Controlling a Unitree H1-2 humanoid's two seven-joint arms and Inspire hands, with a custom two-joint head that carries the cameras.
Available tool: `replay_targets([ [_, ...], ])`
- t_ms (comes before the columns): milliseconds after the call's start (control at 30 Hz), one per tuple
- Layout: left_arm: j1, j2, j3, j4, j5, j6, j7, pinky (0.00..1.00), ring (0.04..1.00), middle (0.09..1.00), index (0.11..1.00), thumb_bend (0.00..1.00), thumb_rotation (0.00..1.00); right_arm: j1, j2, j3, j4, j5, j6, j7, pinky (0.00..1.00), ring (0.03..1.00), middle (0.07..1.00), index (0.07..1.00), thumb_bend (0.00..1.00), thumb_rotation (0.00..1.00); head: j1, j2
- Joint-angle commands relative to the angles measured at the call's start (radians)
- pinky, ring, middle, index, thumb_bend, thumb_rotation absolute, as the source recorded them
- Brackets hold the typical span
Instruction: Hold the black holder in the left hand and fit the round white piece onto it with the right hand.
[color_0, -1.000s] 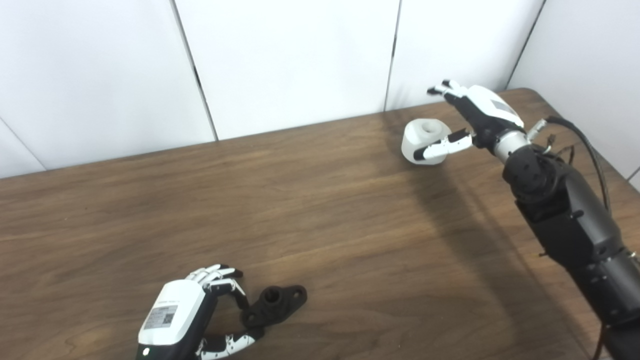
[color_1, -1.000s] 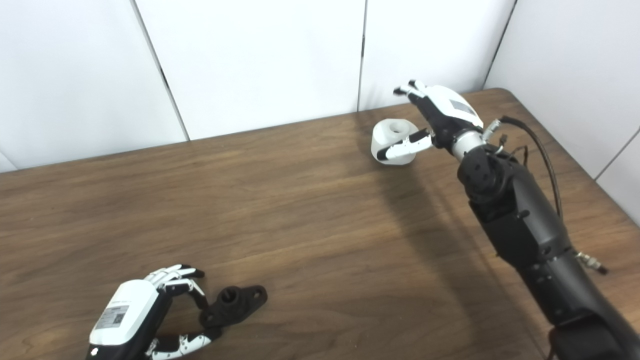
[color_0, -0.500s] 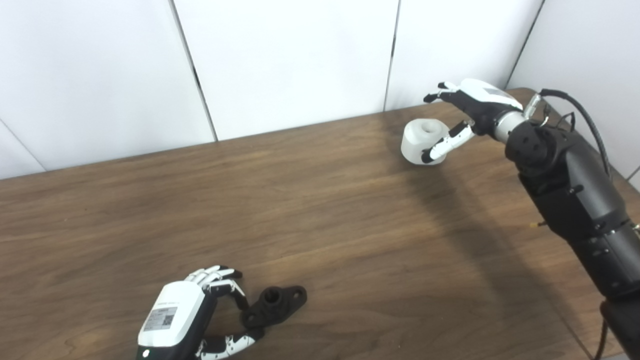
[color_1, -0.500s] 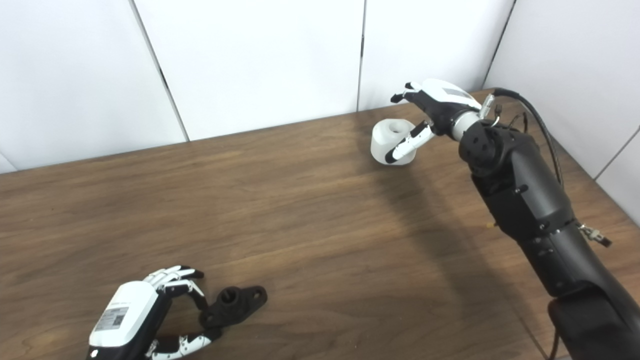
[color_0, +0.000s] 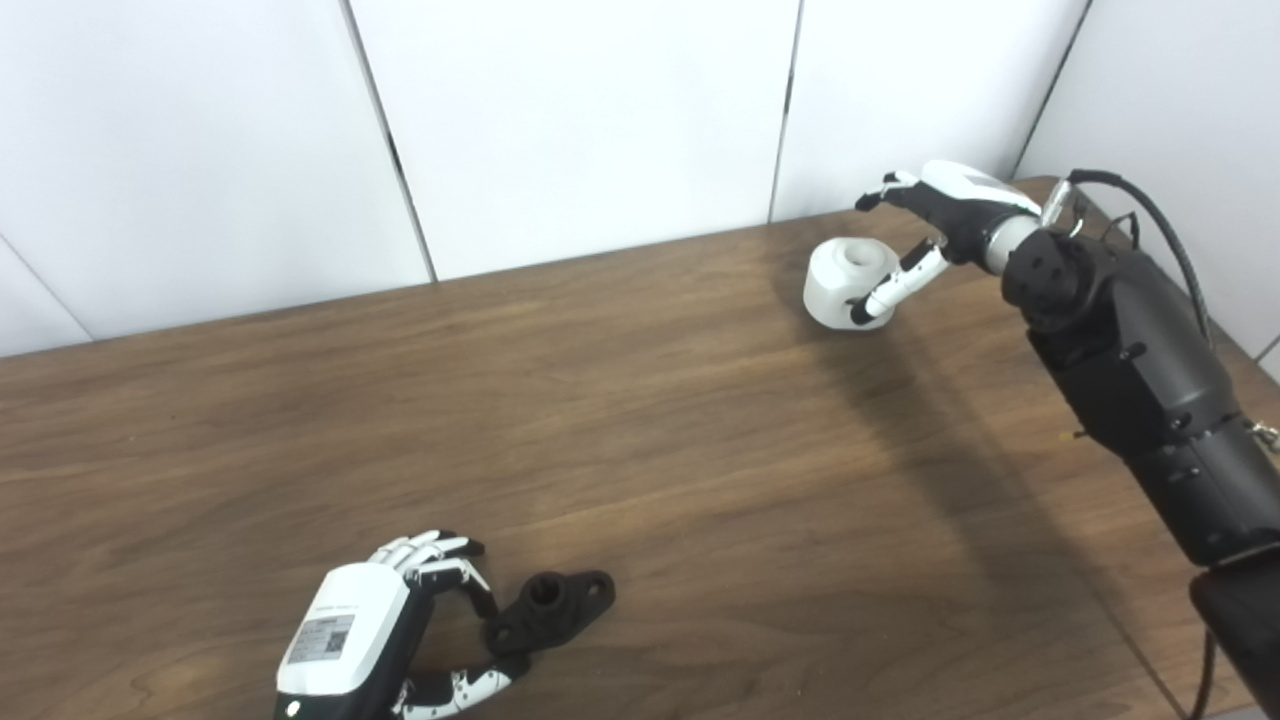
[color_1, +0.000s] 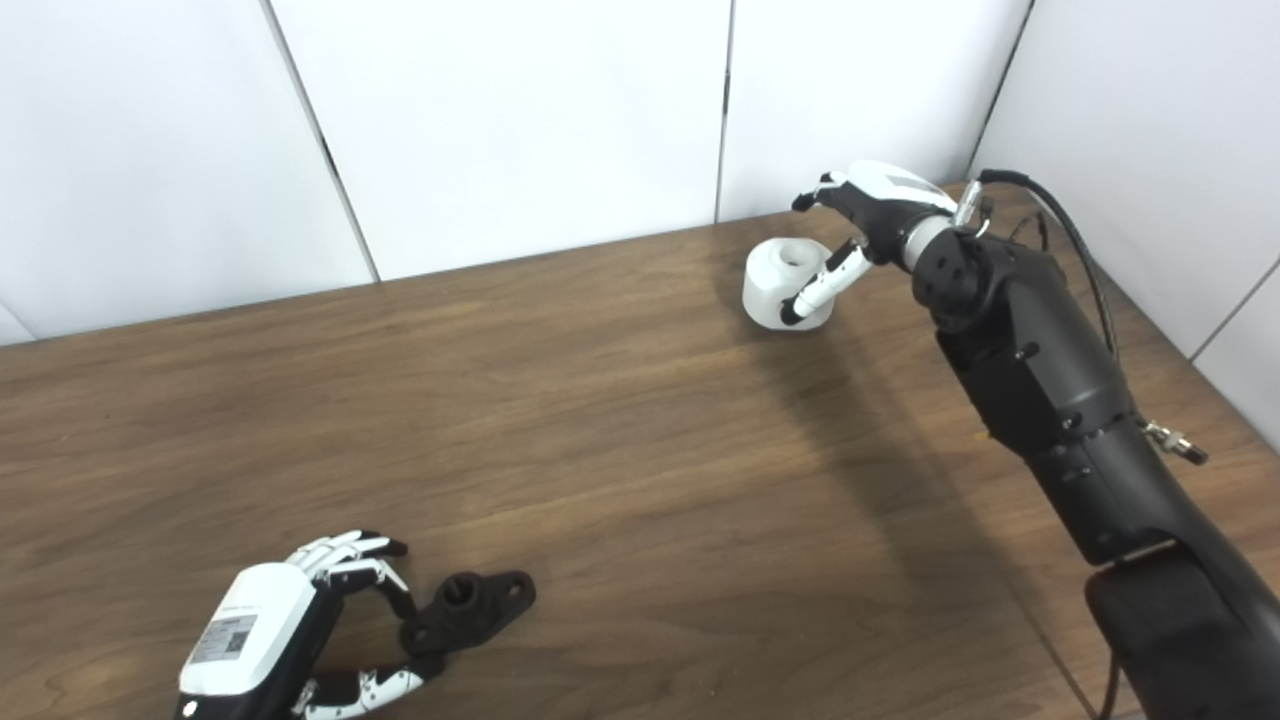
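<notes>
A: Where is the holder (color_0: 549, 610)?

B: Flat on the table (color_0: 640, 420), near the front left edge. Its long axis runs from lower left to upper right, with a raised round socket in the middle opening upward and a flat ear with a hole at the upper-right end.

A: Does the left hand (color_0: 375, 640) have it?

B: It sits just left of the holder. The fingers (color_0: 440, 560) curl above its left end and the thumb reaches under that end from below. They are spread around it; I cannot tell whether they touch it, and the holder lies on the wood.

A: And the white piece (color_1: 785, 284)?

B: It stands at the far right of the table, close to the wall (color_0: 600, 120), upright, with the hole in its top facing up.

A: The right hand (color_1: 868, 215)?

B: It is just right of the piece. The thumb hovers in front of the near right side, the fingers stretch out above and behind it, spread wide, not closed on it. The piece rests on the table.
</notes>
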Motion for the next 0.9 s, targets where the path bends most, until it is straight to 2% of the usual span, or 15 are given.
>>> replay_targets([
  [0, 0.035, 0.031, 0.001, 0.062, 0.04, 0.048, -0.052, 0.85, 0.856, 0.796, 0.49, 0.52, 0.05, -0.066, -0.04, -0.005, 0.003, -0.005, -0.023, -0.04, 1.0, 1.0, 1.0, 0.872, 1.0, 0.3, -0.002, 0.002],
  [200, 0.039, 0.028, 0.002, 0.053, 0.043, 0.052, -0.053, 0.85, 0.858, 0.797, 0.49, 0.52, 0.05, -0.08, -0.037, 0.007, 0.052, 0.01, -0.027, -0.057, 1.0, 1.0, 1.0, 0.852, 0.96, 0.28, -0.001, 0.005],
  [467, 0.043, 0.022, -0.002, 0.041, 0.047, 0.056, -0.058, 0.85, 0.859, 0.797, 0.49, 0.52, 0.05, -0.103, -0.04, 0.032, 0.097, 0.019, -0.029, -0.062, 0.99, 1.0, 1.0, 0.852, 0.94, 0.31, -0.002, 0.007],
  [633, 0.046, 0.011, -0.001, 0.046, 0.039, 0.037, -0.02, 0.82, 0.836, 0.776, 0.489, 0.52, 0.05, -0.114, -0.042, 0.045, 0.107, 0.022, -0.031, -0.056, 1.0, 1.0, 1.0, 0.846, 0.93, 0.3, -0.003, 0.007],
  [867, 0.043, 0.003, -0.006, 0.039, 0.048, 0.052, -0.039, 0.82, 0.841, 0.784, 0.49, 0.52, 0.05, -0.125, -0.047, 0.067, 0.126, 0.019, -0.046, -0.065, 0.99, 1.0, 1.0, 0.804, 0.92, 0.31, 0.001, 0.007],
])
